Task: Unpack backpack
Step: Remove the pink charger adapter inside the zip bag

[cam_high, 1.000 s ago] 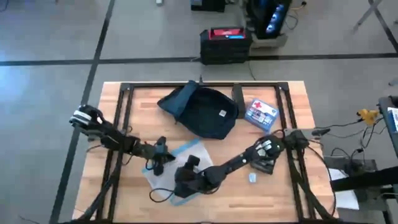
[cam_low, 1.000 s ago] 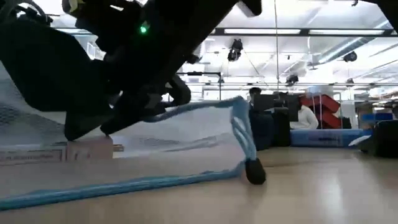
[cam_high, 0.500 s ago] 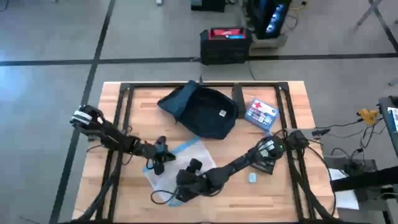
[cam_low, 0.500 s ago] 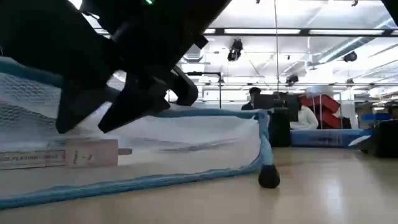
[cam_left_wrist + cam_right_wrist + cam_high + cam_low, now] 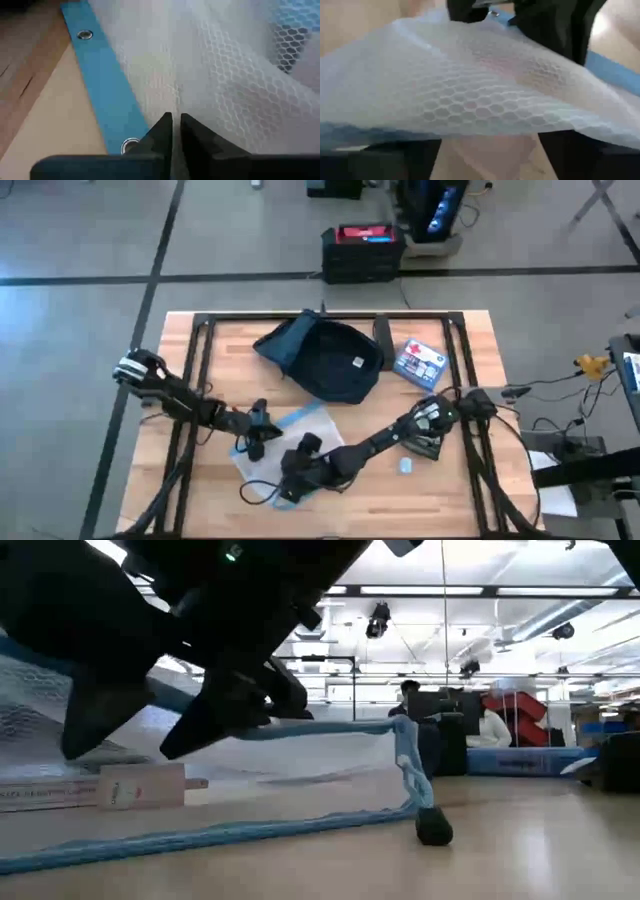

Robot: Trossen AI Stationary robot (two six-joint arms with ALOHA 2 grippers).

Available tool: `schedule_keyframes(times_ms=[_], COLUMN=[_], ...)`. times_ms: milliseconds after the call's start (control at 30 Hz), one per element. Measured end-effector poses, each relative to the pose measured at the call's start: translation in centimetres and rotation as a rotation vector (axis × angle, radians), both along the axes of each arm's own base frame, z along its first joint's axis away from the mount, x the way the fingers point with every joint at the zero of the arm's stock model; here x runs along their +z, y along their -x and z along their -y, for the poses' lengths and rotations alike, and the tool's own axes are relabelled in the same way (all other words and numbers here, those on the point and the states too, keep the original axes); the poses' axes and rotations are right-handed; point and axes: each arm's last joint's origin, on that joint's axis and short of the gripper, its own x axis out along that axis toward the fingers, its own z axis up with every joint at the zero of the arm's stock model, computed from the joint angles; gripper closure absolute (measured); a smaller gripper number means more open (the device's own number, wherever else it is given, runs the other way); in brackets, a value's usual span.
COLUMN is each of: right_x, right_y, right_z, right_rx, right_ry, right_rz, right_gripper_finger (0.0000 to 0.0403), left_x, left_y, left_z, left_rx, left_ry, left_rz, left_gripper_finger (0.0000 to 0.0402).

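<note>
Both near the desk's front edge: left gripper (image 5: 176, 131) pinched on the mesh pouch (image 5: 290, 442), right gripper (image 5: 292, 483) apart over it, backpack (image 5: 325, 358) far behind, nearer the right arm.

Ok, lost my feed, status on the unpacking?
Left hand pinching mesh pouch. Right hand open at pouch's near edge. Backpack behind, untouched.

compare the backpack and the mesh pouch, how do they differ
The backpack is dark navy and opaque; the mesh pouch is see-through white with blue edging. The backpack lies untouched toward the table's far side; the pouch is pinched by the left pincer, with the right pincer at it. Both are soft.
</note>
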Motion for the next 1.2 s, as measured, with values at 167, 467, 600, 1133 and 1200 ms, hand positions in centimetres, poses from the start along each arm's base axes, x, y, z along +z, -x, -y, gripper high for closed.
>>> schedule_keyframes(times_ms=[167, 467, 600, 1133, 1200], right_x=[-1.7, -0.6, -0.1, 0.4, 0.6], right_y=[0.0, 0.8, 1.3, 0.7, 0.5], right_z=[0.0, -1.1, -1.3, -1.5, -1.6], right_rx=[0.067, 0.363, 0.513, 0.351, 0.323], right_ry=[0.043, 0.167, 0.171, -0.087, -0.097], right_rz=[-0.062, -0.151, -0.194, -0.114, -0.079], right_gripper_finger=[0.0085, 0.0134, 0.0144, 0.0084, 0.0069], left_x=[0.0, 0.0, 0.0, 0.0, 0.0], left_y=[0.0, 0.0, 0.0, 0.0, 0.0], left_z=[0.0, 0.0, 0.0, 0.0, 0.0], left_rx=[0.000, 0.000, -0.001, 0.004, 0.004], left_ry=[0.000, -0.002, -0.003, -0.007, -0.007], left_rz=[0.000, -0.001, 0.000, 0.000, 0.000], left_gripper_finger=[0.0377, 0.0377, 0.0377, 0.0377, 0.0377])
